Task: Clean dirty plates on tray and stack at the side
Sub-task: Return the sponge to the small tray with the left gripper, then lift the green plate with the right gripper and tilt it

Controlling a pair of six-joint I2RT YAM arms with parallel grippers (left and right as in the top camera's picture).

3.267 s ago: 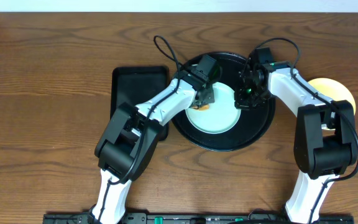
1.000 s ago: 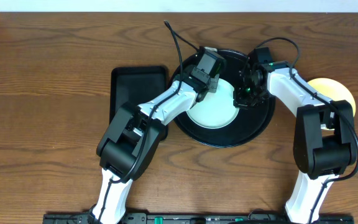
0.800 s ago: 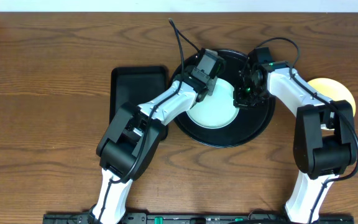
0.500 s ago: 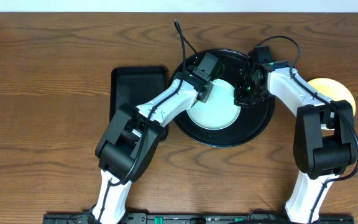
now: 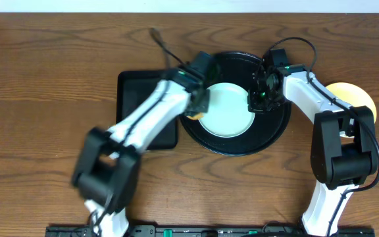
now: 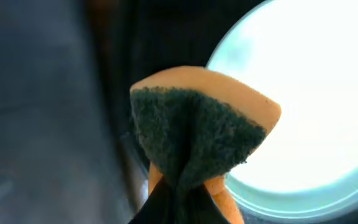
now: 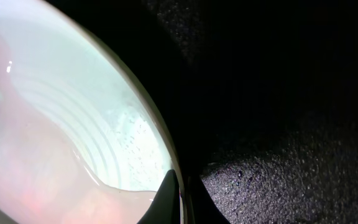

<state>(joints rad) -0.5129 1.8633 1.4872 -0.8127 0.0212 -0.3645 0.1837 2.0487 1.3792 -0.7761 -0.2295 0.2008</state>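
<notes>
A light blue plate (image 5: 227,110) lies on the round black tray (image 5: 272,139), its face pale with no smear showing. My right gripper (image 5: 258,100) is shut on the plate's right rim; the right wrist view has the plate's edge (image 7: 148,134) pinched between the dark fingertips (image 7: 168,198) over the tray (image 7: 278,137). My left gripper (image 5: 197,105) is shut on an orange sponge (image 6: 197,134) with a dark green scouring face, held over the tray's left rim just left of the plate (image 6: 303,106). A pale yellow plate (image 5: 359,97) lies on the table at the right.
A smaller rectangular black tray (image 5: 143,89) sits left of the round one, partly under my left arm. My right arm covers part of the yellow plate. Bare wooden table (image 5: 45,79) lies around, with the wall edge at the back.
My left arm has swung left, carrying the sponge off the plate's face to the tray's left rim. The right gripper has kept its hold.
</notes>
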